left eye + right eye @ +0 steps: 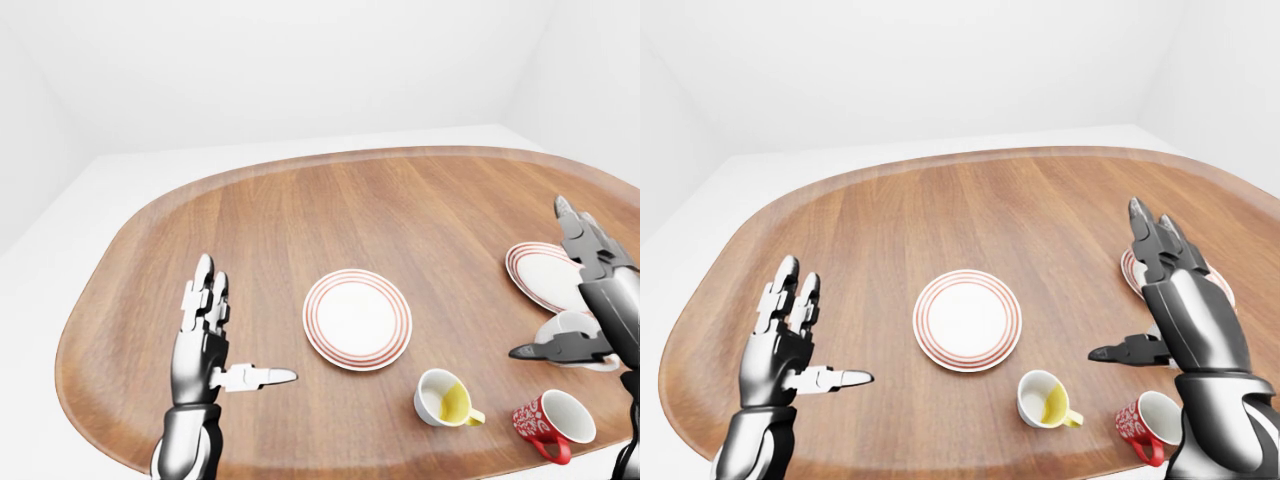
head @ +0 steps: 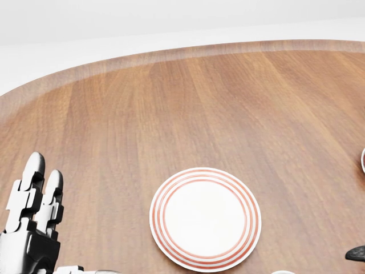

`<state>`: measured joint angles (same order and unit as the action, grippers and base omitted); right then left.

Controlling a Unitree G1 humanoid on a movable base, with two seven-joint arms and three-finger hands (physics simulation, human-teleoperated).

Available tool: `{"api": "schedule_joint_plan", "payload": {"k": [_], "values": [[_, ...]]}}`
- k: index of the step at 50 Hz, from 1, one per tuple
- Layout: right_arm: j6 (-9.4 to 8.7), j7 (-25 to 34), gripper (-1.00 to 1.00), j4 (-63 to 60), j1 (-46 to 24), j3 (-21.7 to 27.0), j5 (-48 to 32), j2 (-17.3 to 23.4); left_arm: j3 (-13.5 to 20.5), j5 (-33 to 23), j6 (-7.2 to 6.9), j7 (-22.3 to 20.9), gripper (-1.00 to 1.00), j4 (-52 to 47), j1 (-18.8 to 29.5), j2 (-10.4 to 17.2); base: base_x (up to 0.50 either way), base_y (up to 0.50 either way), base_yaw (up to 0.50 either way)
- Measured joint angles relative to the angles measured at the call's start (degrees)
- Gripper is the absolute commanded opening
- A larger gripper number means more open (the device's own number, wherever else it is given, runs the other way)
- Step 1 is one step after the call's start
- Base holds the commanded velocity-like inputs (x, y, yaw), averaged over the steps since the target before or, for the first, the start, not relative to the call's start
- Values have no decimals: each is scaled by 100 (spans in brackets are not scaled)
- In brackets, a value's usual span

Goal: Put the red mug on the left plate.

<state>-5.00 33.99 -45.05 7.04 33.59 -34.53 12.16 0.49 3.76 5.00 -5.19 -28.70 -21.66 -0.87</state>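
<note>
White walls and a pale floor surrounded a large oval wooden table (image 1: pixel 400 220) with a slightly raised rim. Near the middle of it, in the left-eye view, lay the left plate (image 1: pixel 357 319), white with thin red rings, with nothing on it. A second plate (image 1: pixel 540 272) of the same pattern sat well to the right, partly covered by the right arm in both eye views. The red mug (image 1: pixel 552 419), patterned in white on its outside and white inside, stood upright near the bottom right edge of the table, its handle turned toward the bottom of the view; it was well apart from the left plate and no hand touched it. Just to its left stood a white mug (image 1: pixel 446 398) with a yellow inside and a yellow handle. A white cup or bowl (image 1: pixel 570 328) showed behind the right thumb, though what it was exactly could not be told. The left hand (image 1: pixel 207 330) hovered over the wood to the left of the left plate, its fingers straight and pointing up the view and its thumb stretched sideways toward the plate, gripping nothing. The right hand (image 1: pixel 1170 290) was held up above the right side of the table, fingers spread and extended, thumb sticking out to the left, likewise empty. In the head view only the left hand's fingers and the tip of the right thumb appeared at the bottom corners.
</note>
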Motion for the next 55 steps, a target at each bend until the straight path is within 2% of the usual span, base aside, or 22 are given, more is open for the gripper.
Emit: {"api": "schedule_joint_plan", "payload": {"k": [11, 19, 27, 33, 42, 55], "values": [[45, 163, 100, 827, 2, 1212, -1259, 608, 37, 4, 0, 57, 100, 24, 53, 4, 0, 0, 0], [257, 319, 100, 1378, 142, 2065, -1559, 878, 86, -50, 0, 153, 100, 78, 136, -16, 0, 0, 0], [418, 411, 100, 1692, 239, 2576, -1634, 1022, 112, -90, 0, 224, 100, 117, 197, -27, 0, 0, 0], [567, 487, 100, 1996, 284, 2692, -1609, 1080, 115, -108, 0, 255, 100, 122, 211, -30, 0, 0, 0], [732, 601, 100, 2693, 367, 2465, -1699, 1135, 123, -129, 0, 295, 100, 63, 155, -41, 0, 0, 0], [1000, 601, 100, 3203, 618, 2312, -1800, 959, 127, -145, 0, 320, 100, 38, 123, -49, 0, 0, 0]]}}
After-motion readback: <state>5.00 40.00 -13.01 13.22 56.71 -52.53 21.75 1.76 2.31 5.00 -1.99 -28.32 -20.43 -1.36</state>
